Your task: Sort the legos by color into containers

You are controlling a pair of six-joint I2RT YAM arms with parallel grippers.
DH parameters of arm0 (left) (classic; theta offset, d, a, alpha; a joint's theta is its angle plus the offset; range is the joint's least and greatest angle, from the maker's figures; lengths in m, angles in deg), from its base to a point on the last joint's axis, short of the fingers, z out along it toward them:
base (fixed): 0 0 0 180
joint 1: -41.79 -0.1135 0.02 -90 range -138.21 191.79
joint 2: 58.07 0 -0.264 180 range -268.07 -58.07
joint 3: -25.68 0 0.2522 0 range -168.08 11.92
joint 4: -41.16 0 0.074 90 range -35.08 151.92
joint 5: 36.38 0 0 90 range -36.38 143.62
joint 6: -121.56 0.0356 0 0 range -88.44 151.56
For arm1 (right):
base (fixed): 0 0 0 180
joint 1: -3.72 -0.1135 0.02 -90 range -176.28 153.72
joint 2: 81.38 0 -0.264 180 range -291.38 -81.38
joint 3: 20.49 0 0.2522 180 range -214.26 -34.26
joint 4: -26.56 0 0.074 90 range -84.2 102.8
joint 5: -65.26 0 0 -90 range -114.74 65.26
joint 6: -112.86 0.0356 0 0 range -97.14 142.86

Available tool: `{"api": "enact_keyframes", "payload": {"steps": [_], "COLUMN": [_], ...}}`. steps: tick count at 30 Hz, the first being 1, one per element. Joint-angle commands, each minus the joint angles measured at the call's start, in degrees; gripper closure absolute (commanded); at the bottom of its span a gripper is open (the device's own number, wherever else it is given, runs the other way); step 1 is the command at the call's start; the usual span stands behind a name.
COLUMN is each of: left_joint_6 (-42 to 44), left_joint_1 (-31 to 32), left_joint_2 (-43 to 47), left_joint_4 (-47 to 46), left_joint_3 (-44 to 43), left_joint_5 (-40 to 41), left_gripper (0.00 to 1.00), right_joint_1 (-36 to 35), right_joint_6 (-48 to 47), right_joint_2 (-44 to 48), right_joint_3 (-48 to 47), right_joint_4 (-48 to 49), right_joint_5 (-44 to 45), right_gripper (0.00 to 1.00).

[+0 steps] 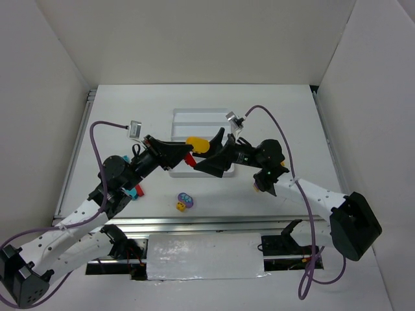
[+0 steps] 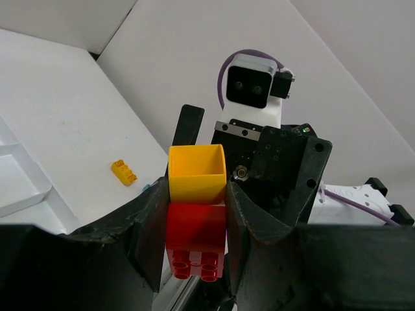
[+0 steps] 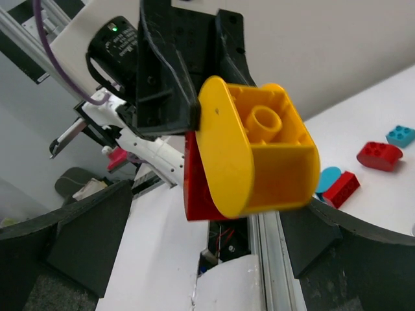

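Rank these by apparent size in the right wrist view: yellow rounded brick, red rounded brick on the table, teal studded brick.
1. Yellow rounded plastic brick, far largest, but nearest the camera.
2. Red rounded plastic brick.
3. Teal studded plastic brick.

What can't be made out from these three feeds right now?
- Top view: the tray's near compartments are hidden under the left gripper and right gripper.
- Top view: the teal and red bricks are partly covered by the left arm.
- Right wrist view: the held red brick is mostly behind the yellow brick.
- Left wrist view: the tray runs off the left edge.
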Motion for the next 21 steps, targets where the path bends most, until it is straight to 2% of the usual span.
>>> {"api": "enact_keyframes", "payload": {"steps": [1, 6, 13, 16, 19, 21], "left_joint_6": [-1.4, -1.7, -1.4, -0.8, -1.3, -1.5], "left_joint_1": [-0.1, -0.1, -0.1, -0.1, -0.1, -0.1], "left_joint_2": [0.2, -0.2, -0.4, 0.0, 0.3, 0.1], "left_joint_4": [-7.1, -7.9, -7.6, -6.5, -7.6, -8.5], "left_joint_3": [0.0, 0.2, -0.4, -0.7, 0.0, 0.1], "left_joint_5": [-1.8, -2.2, -3.3, -3.5, -3.6, -4.0], "left_gripper": [1.0, 1.0, 1.0, 1.0, 1.0, 1.0], "right_joint_1": [-1.3, -2.0, -1.9, -1.4, -0.9, -0.5], "right_joint_6": [-0.3, 2.4, -1.1, -2.1, -1.1, 1.0], "right_joint_2": [-0.6, -3.3, -4.6, -3.3, -2.6, -2.8], "right_joint_3": [-4.1, -5.3, -7.8, -7.0, -6.0, -5.6], "right_joint_4": [2.6, 4.8, 0.0, -0.7, 1.3, 2.8], "right_joint_5": [1.2, 0.4, -6.2, -5.6, -3.4, -2.4], "right_gripper": [0.02, 0.11, 0.09, 0.09, 0.16, 0.26]}}
